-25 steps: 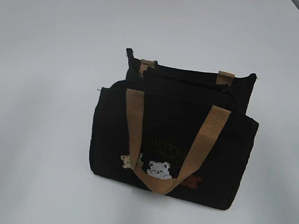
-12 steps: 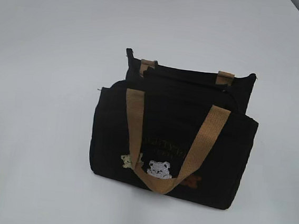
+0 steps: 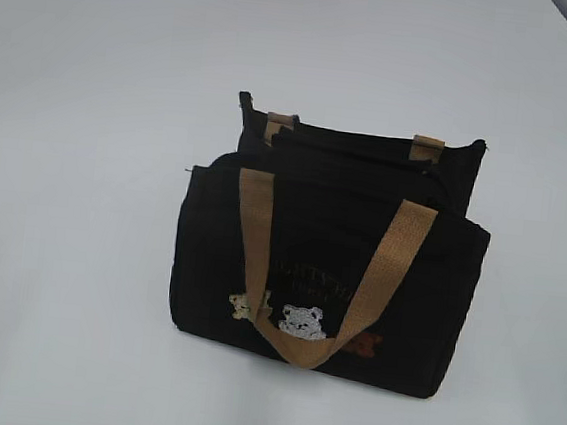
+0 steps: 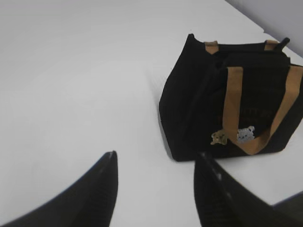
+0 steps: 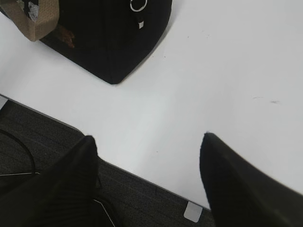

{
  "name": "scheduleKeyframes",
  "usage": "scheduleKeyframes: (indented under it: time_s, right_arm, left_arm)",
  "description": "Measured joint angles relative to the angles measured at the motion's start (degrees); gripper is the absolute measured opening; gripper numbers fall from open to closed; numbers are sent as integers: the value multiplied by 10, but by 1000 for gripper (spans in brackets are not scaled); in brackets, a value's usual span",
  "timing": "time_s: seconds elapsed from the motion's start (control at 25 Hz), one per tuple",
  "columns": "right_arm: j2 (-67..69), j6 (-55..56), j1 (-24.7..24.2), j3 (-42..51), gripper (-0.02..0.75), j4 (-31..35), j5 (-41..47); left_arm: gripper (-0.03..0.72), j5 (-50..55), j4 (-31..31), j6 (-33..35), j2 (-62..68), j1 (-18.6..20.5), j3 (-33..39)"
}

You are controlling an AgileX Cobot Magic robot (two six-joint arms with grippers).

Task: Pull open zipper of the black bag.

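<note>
Though lettered, black bag (image 3: 327, 277) illegible.

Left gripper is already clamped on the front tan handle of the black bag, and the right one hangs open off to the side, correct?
Not quite. The left gripper is open and holds nothing; in the left wrist view its fingers frame bare table, well short of the black bag and its front tan handle. The right gripper does hang open beside the bag.

You see the black bag (image 5: 109, 42) at the upper left on the white table (image 5: 227, 71), its tan handle (image 5: 38, 21) beside it. Below the bag, your right gripper (image 5: 147, 184) stands parted, holding nothing.
</note>
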Motion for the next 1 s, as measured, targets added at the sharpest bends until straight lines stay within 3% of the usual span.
scheduleKeyframes:
  time_s: [0.2, 0.52, 1.0]
  right_arm:
    - [0, 0, 0, 0, 522, 1, -2]
    - [0, 1, 0, 0, 520, 1, -4]
    - [0, 2, 0, 0, 519, 1, -4]
  left_arm:
    - [394, -65, 0, 0, 0, 0, 29]
    - [394, -67, -41, 0, 0, 0, 30]
    - [394, 86, -3, 0, 0, 0, -7]
